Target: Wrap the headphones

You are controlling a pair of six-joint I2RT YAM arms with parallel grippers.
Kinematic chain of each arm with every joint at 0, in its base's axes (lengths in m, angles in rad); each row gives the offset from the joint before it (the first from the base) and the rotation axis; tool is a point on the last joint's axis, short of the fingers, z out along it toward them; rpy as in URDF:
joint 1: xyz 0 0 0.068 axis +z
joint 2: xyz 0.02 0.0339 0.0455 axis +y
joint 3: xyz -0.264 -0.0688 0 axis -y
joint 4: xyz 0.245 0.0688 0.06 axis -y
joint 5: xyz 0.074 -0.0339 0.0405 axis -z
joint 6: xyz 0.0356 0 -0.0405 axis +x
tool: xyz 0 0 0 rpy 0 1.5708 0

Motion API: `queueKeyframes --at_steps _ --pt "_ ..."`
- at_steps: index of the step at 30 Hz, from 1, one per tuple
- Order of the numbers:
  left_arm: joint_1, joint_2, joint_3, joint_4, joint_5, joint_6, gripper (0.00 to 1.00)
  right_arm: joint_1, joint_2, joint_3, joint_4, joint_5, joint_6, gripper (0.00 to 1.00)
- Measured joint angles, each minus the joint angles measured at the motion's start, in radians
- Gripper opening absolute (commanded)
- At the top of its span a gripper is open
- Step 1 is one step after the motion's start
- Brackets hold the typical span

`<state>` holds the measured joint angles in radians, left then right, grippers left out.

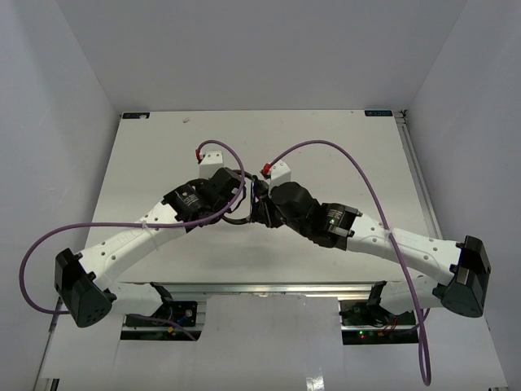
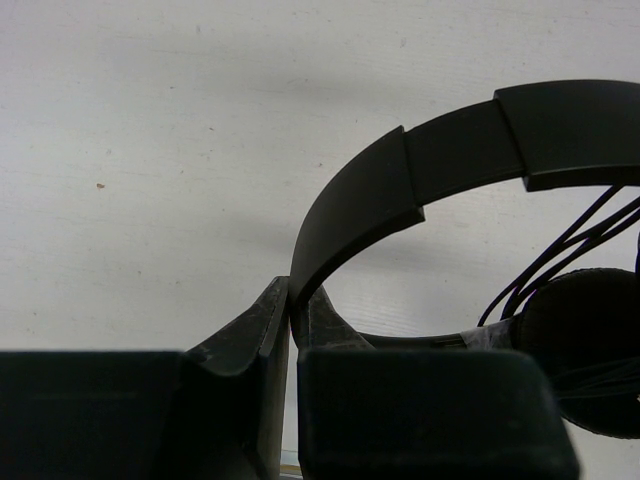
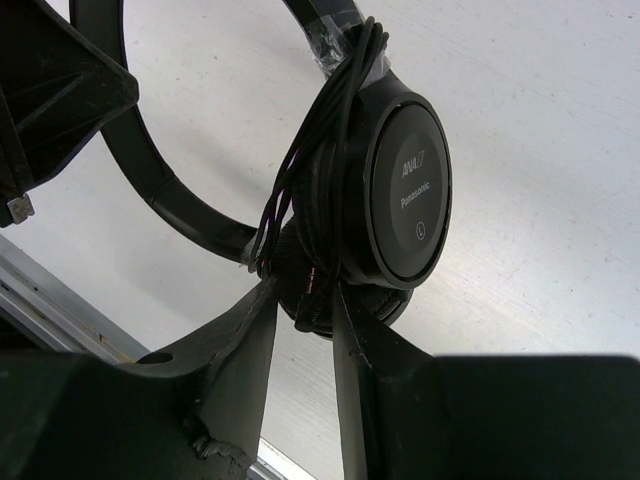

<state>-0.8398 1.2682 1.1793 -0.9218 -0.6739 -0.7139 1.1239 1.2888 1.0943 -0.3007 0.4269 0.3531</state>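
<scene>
Above the white table's (image 1: 342, 147) middle (midway between its side edges), my left gripper (image 2: 291, 305) clamps the black arched-band headphones (image 2: 470, 140) steady while my right gripper (image 3: 303, 300), nearly closed, pins the thin dark cord (image 3: 345, 80) coils against the earcup (image 3: 405, 190).

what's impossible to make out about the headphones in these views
Top external: the headphones are mostly hidden under the left arm and the right arm.
Left wrist: one earcup is cut by the right edge; the left gripper hides the headband below its pinch.
Right wrist: the cord passes down the left side of the labelled earcup; its end, near the right gripper, is too dark to tell.
</scene>
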Motion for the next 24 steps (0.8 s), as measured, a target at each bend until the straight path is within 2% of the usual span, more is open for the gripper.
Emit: queueKeyframes --at_steps 4,14,24 --pt "0.000 0.000 0.000 -0.004 0.000 0.000 0.00 0.014 0.000 0.000 -0.016 0.030 0.008 0.35" --pt "0.000 0.000 0.000 -0.013 0.000 0.000 0.00 0.036 0.006 0.006 -0.055 0.082 0.025 0.08" --pt "0.000 0.001 0.000 -0.011 0.002 0.000 0.00 0.097 0.119 0.076 -0.064 0.109 0.031 0.08"
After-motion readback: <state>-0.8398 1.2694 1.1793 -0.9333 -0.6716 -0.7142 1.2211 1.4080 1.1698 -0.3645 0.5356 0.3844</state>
